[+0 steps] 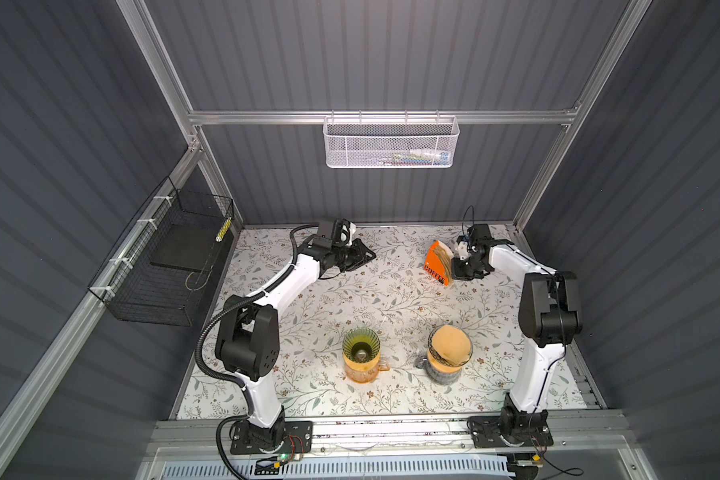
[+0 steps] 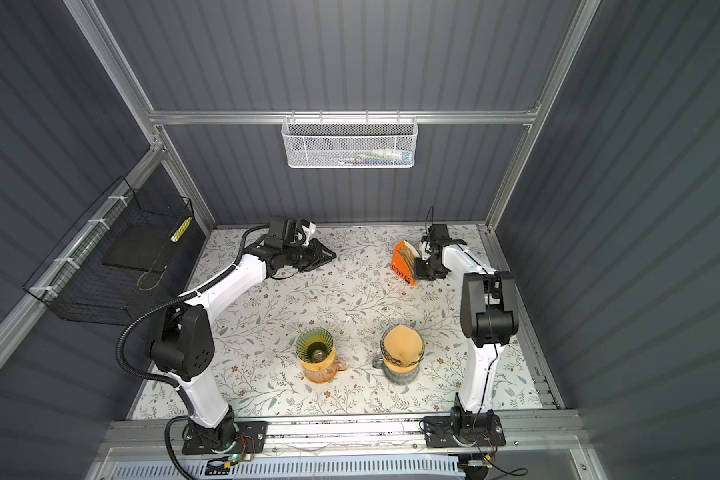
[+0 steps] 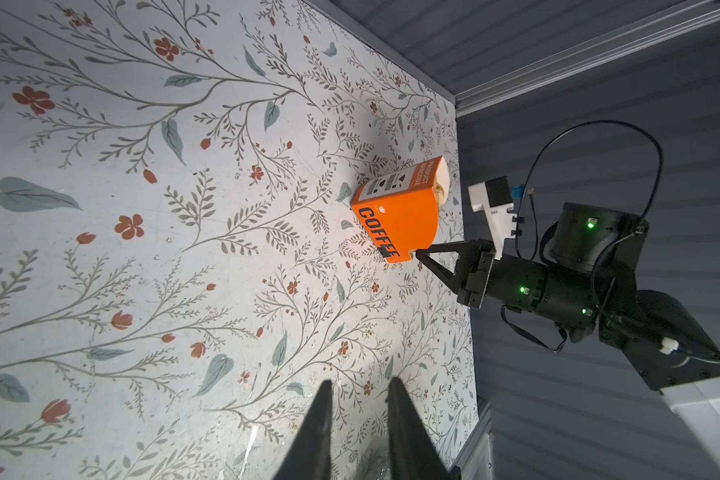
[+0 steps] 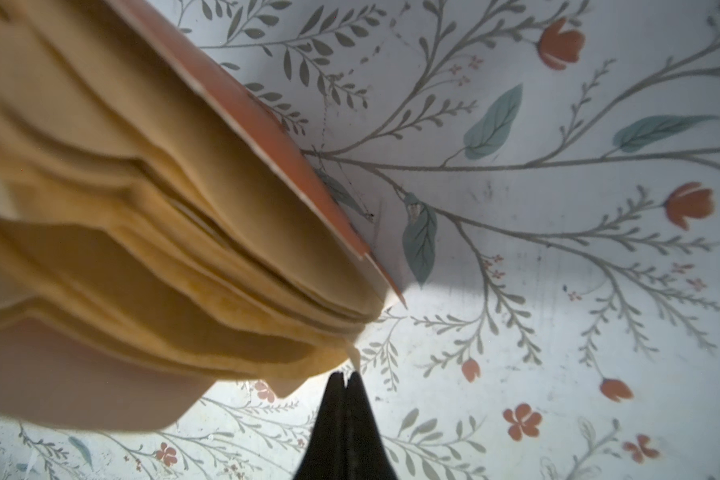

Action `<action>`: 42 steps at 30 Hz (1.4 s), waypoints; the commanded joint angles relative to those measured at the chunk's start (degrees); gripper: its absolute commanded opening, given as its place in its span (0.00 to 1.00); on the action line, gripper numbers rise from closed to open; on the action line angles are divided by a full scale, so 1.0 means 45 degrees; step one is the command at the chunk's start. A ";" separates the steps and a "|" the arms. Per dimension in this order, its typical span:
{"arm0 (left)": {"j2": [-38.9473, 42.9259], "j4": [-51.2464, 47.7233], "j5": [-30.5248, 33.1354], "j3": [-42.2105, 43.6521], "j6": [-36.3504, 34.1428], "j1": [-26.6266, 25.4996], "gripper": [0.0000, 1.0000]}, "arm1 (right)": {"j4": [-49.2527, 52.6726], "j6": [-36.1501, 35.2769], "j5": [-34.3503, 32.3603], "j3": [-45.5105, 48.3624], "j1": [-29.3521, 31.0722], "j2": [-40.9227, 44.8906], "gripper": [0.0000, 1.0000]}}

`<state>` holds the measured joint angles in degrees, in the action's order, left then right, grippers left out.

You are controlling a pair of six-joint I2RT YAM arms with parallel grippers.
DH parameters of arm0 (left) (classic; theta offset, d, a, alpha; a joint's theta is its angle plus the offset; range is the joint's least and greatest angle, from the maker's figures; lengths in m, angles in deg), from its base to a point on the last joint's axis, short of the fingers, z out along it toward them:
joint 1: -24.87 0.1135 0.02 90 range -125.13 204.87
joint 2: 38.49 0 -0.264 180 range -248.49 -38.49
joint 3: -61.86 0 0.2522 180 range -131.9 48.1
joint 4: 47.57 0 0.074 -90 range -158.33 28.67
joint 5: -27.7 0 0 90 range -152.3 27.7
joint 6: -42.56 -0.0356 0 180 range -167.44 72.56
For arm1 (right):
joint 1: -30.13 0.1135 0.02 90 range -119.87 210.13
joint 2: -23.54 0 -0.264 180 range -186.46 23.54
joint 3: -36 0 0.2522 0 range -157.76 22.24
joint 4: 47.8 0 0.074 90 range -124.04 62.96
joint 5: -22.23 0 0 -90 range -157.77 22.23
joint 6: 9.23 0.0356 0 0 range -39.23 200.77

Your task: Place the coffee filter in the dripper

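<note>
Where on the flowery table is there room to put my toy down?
Bare: the middle, between the left hand, the coffee box, the green dripper and the lined dripper. Crowded: back right, where the right hand is by the box.

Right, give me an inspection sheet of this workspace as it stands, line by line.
Surface: floral-print table, no spill seen.
Job's things: orange filter box standing at the rear right, brown filters showing; green dripper empty, on an orange mug; second dripper already holds a filter.
Clutter: nothing seen.
Grippers: left gripper open, empty, well above the table; right gripper shut at the filter stack's edge, pinch unconfirmed.
Cables: black conduit along the left arm; thin cable looped above the right wrist.
Surroundings: white mesh basket on the rear rail; black wire basket on the left wall.
</note>
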<state>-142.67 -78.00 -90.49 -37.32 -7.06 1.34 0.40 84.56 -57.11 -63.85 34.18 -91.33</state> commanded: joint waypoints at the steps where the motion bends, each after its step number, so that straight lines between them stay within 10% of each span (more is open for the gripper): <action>1: 0.0084 0.0110 -0.0270 -0.0002 0.0141 0.0053 0.24 | 0.0258 -0.0061 -0.0145 0.0308 -0.0041 0.0599 0.00; 6: 0.0202 0.0149 -0.0260 0.0114 0.0138 0.0053 0.25 | 0.0274 -0.0062 -0.0184 0.0511 -0.0032 0.0790 0.00; 13: 0.0155 0.0188 -0.0250 0.0137 0.0185 0.0053 0.24 | 0.0219 -0.0081 -0.0029 0.0084 -0.0042 0.0180 0.28; 42: -0.0221 0.0090 -0.0250 -0.0064 0.0120 0.0053 0.25 | 0.0406 -0.0220 -0.0141 -0.0929 -0.0042 -0.0965 0.22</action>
<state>-142.67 -77.98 -90.68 -37.32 -6.67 1.34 0.94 84.32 -57.48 -66.93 34.18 -94.44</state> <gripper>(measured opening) 0.246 0.217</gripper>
